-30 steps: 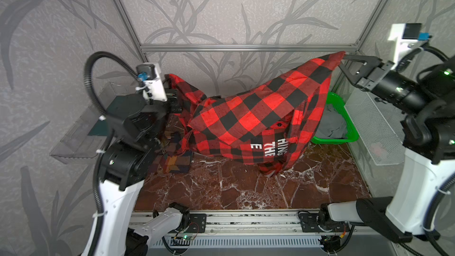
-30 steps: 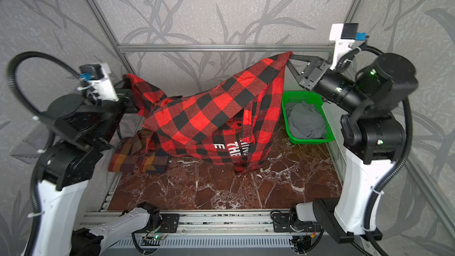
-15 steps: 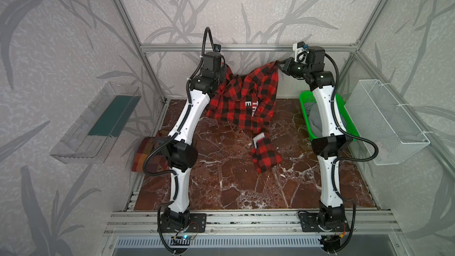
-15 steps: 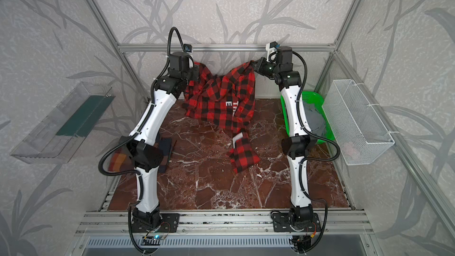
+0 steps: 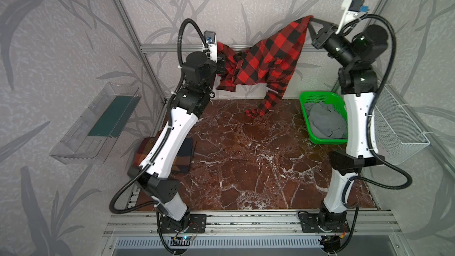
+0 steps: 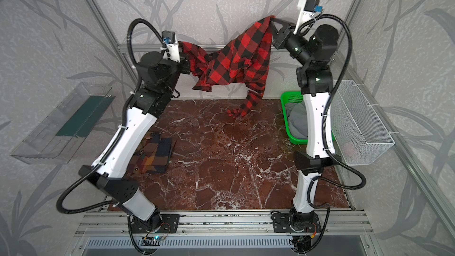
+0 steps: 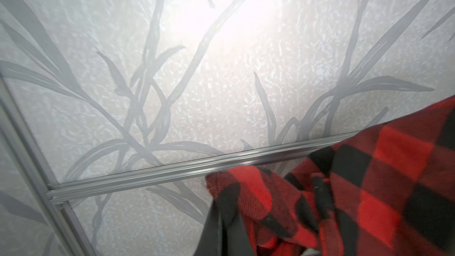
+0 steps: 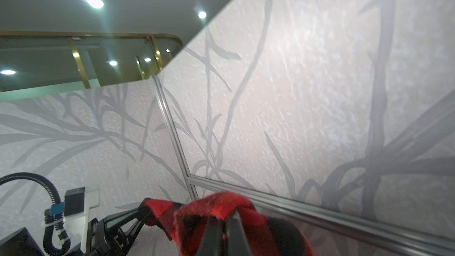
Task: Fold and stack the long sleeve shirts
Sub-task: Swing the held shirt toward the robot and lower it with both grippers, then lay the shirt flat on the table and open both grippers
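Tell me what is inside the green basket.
A crumpled gray cloth lies in the green basket. The right arm covers part of it; anything there or under the cloth is unseen.

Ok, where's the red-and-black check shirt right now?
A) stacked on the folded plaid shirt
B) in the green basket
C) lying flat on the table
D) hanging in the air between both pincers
D: the red-and-black check shirt hangs between the left pincer and the right pincer, both shut on it, with only one sleeve trailing down to the table.

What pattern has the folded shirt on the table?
Folded shirt: brown, orange and dark plaid, best in a top view.
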Controlling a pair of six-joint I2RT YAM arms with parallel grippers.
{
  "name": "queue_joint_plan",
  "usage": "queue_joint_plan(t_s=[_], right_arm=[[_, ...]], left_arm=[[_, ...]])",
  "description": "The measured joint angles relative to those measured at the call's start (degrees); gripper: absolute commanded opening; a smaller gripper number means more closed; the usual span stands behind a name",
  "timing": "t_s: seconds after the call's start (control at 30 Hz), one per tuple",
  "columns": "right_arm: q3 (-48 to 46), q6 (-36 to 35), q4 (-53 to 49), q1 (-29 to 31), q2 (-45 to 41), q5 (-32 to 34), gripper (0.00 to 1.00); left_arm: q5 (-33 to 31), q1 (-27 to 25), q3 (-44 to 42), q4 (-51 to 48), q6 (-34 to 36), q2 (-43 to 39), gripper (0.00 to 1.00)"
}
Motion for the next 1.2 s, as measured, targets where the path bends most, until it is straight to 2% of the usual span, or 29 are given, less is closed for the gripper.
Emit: queue_joint_plan(t_s=[0.07, 0.13, 0.23, 0.27, 0.33, 0.47, 0.53, 0.6, 0.67, 0.83, 0.97, 1.07, 1.2], right_arm=[[-12.0, 1.0, 4.7, -1.0, -8.3, -2.4, 0.0], [-33.0, 3.0, 13.5, -0.9, -19.0, -3.5, 0.0], [-56.1, 5.6, 19.5, -0.2, -29.3, -4.0, 0.0], [-61.3, 6.2, 20.1, 0.0, -30.8, -4.0, 0.0], [-74.1, 7.8, 20.3, 1.3, -34.0, -2.8, 0.0], [-92.6, 8.9, 13.2, 4.8, -40.0, 0.7, 0.0], [-100.6, 9.1, 9.6, 6.6, -45.9, 1.6, 0.0], [-105.8, 8.4, 5.1, 7.1, -53.8, 2.0, 0.0], [-107.2, 6.8, 1.0, 7.1, -60.1, 2.1, 0.0], [-107.2, 1.6, -11.6, 7.2, -73.2, 2.1, 0.0], [-108.7, 0.1, -23.5, 7.2, -77.6, 1.0, 0.0], [-109.1, -1.3, -33.3, 7.2, -77.7, 1.4, 0.0], [-108.6, -4.5, -44.2, 7.3, -78.2, 1.7, 0.03]], left_arm=[[-0.7, 0.3, -12.2, 7.3, 1.0, -8.5, 0.0], [-2.3, 0.5, -26.0, 14.3, 2.0, -15.8, 0.0], [-5.7, 0.2, -43.5, 20.5, 1.8, -21.6, 0.0], [-6.9, -0.3, -47.9, 21.4, 1.5, -22.3, 0.0], [-13.1, -4.7, -57.4, 22.6, 2.1, -21.7, 0.0], [-25.3, -19.6, -62.9, 23.1, 4.9, -17.6, 0.0], [-30.9, -25.2, -67.6, 26.8, 4.9, -20.1, 0.0], [-36.4, -28.4, -72.7, 27.3, 2.9, -25.5, 0.0], [-39.5, -30.6, -74.6, 23.8, -0.9, -30.4, 0.0], [-43.7, -35.8, -76.1, 7.3, -15.0, -47.1, 0.0], [-44.3, -40.7, -76.2, -9.4, -27.0, -57.7, 0.0], [-44.7, -45.9, -76.2, -20.2, -35.3, -58.9, 0.0], [-46.9, -56.4, -76.1, -33.4, -47.4, -55.6, 0.02]])
